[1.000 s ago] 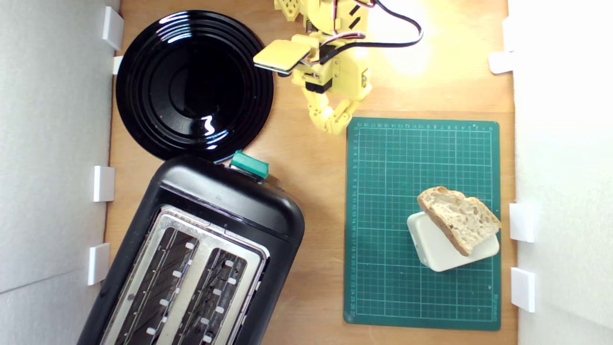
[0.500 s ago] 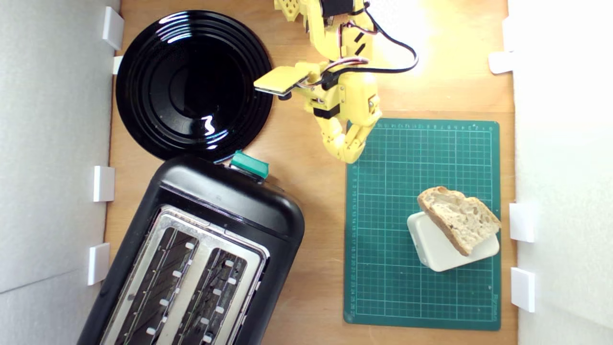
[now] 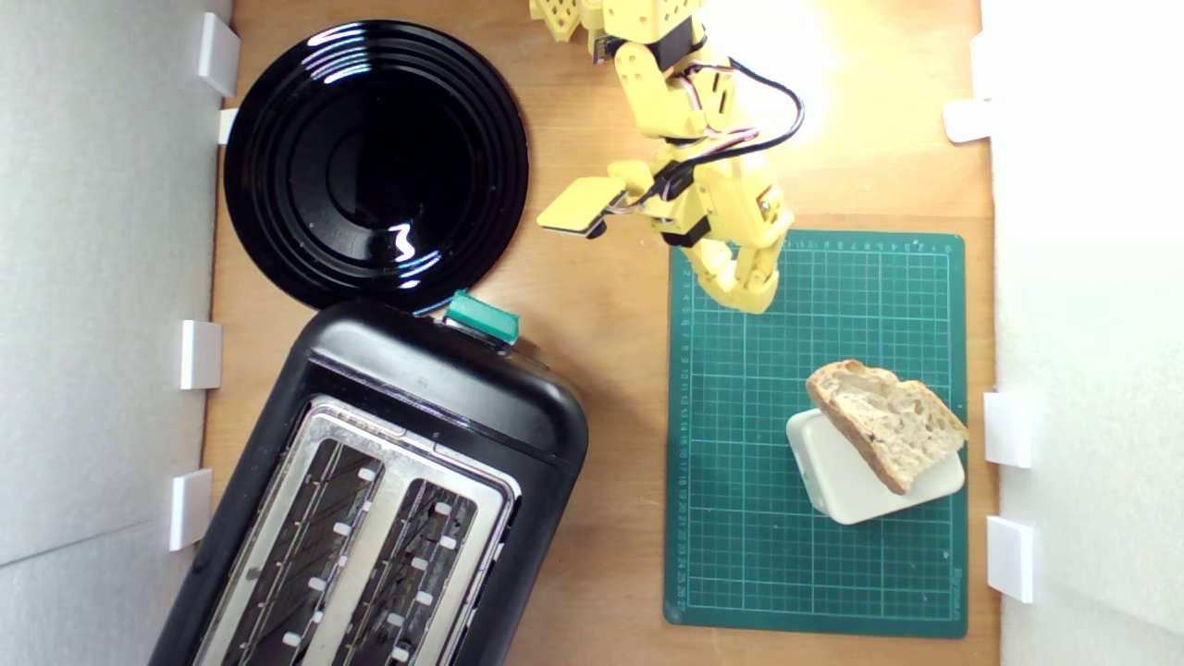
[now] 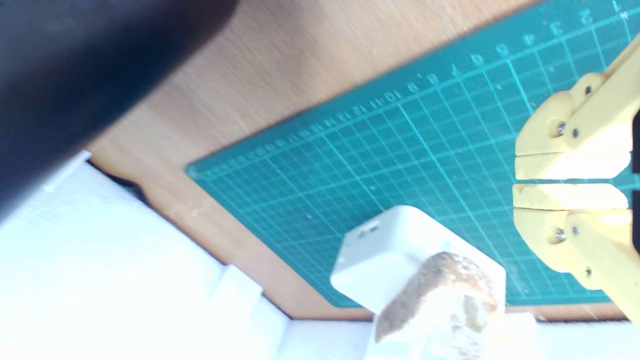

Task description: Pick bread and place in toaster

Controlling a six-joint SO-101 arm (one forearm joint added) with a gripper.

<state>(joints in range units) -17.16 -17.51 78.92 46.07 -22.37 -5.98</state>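
The yellow plastic gripper (image 3: 747, 294) hangs over the far left corner of the green gridded cutting mat (image 3: 740, 518), its two fingers (image 4: 565, 167) pressed together with only a thin seam between them, holding nothing. The half-oval slice of rustic bread (image 3: 886, 421) lies tilted on a cream rounded-corner box (image 3: 846, 490) at the mat's right side in the exterior view, well apart from the gripper. The large black two-slot toaster (image 3: 435, 379) with silver top plate stands on the wooden table (image 3: 610, 351) at the exterior view's lower left, both slots empty, just beside a round glossy black plate (image 3: 375, 162).
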